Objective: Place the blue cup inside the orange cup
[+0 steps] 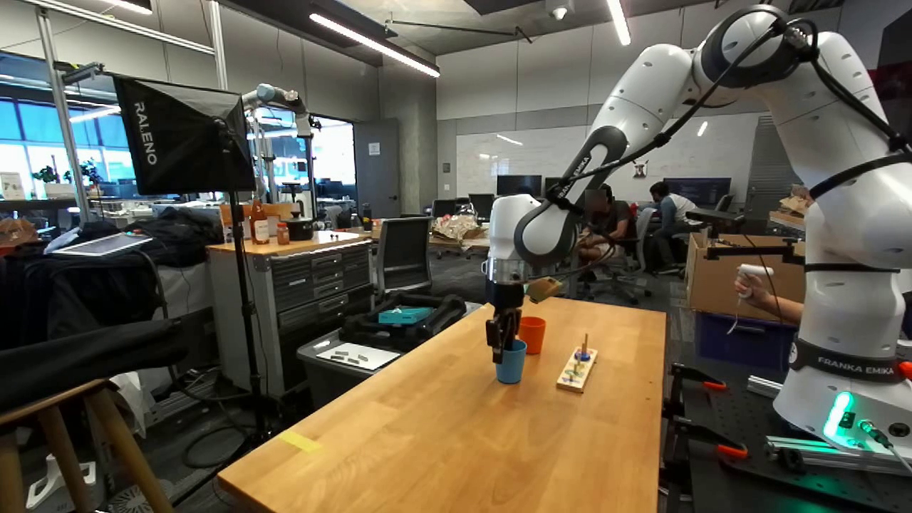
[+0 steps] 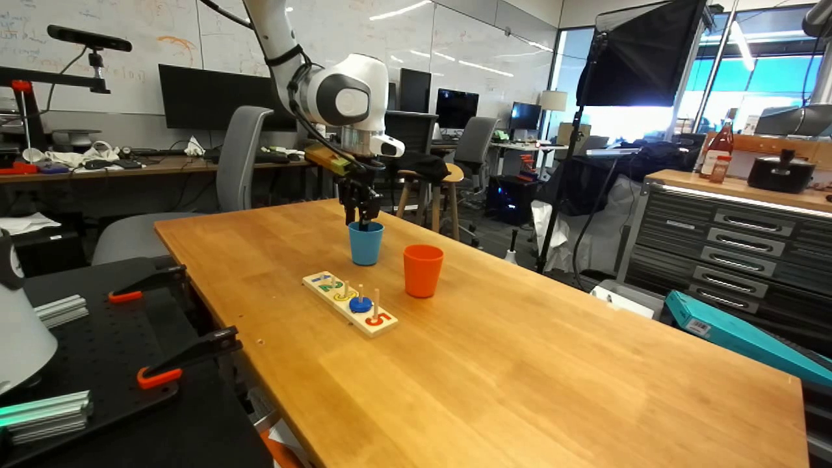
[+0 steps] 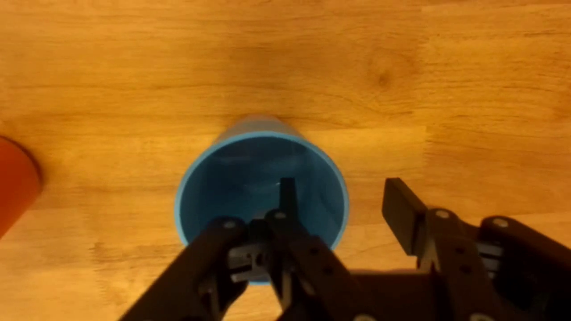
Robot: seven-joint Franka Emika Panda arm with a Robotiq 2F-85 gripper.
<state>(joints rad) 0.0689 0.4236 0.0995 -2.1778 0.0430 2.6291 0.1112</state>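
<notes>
The blue cup (image 1: 511, 368) stands upright on the wooden table, and it also shows in an exterior view (image 2: 366, 248). In the wrist view the blue cup (image 3: 232, 178) is seen from above. The orange cup (image 1: 534, 333) stands upright close by, apart from the blue cup; it shows too in an exterior view (image 2: 423, 272). Only an edge of the orange cup (image 3: 15, 183) is in the wrist view, at the left. My gripper (image 3: 341, 194) is open, pointing down. One finger is over or inside the blue cup's mouth, the other is outside its rim, with the cup wall between them.
A wooden peg board with numbers (image 2: 351, 305) and a blue ring lies on the table (image 2: 552, 364) near both cups. Clamps (image 2: 159, 377) are at the table edge on the robot's side. Yellow tape (image 1: 301, 441) marks the table in an exterior view.
</notes>
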